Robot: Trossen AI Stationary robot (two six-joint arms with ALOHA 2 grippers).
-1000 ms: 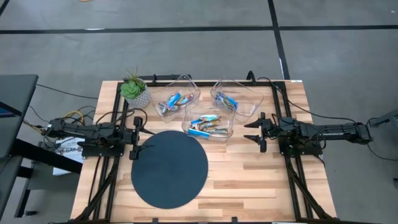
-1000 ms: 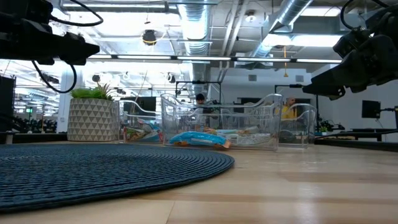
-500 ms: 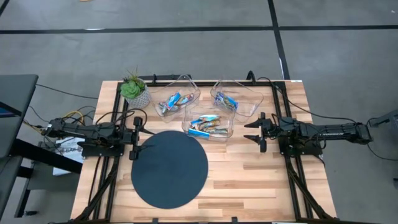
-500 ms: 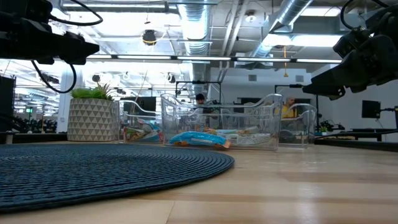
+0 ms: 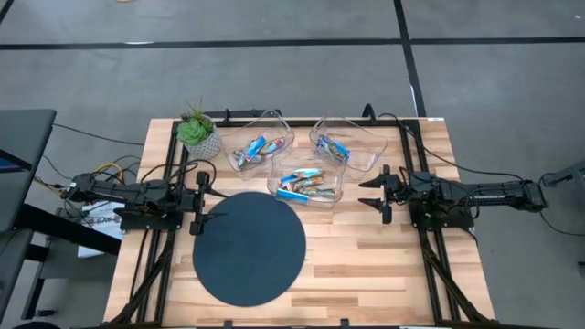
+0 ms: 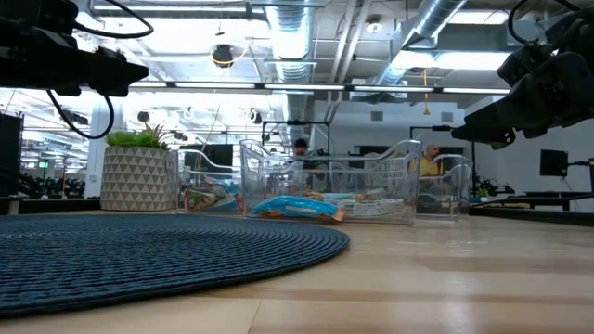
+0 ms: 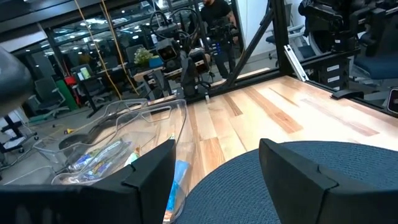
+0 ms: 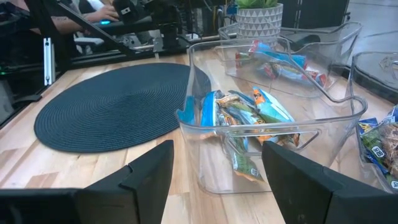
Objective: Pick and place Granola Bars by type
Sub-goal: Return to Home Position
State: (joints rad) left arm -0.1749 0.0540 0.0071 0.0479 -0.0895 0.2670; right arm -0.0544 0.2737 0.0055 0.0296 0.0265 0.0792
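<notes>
The granola bars lie in three clear bins at the table's far side: several blue, orange and white ones in the middle bin, also granola bars; a few in the left bin; a blue one in the right bin. My left gripper hovers open at the left edge of the round dark mat. My right gripper hovers open just right of the middle bin, above the table. Neither holds anything.
A potted plant stands at the far left corner beside the left bin. The dark woven mat covers the table's near middle. Bare wood lies right of the mat. People sit in the room beyond the table.
</notes>
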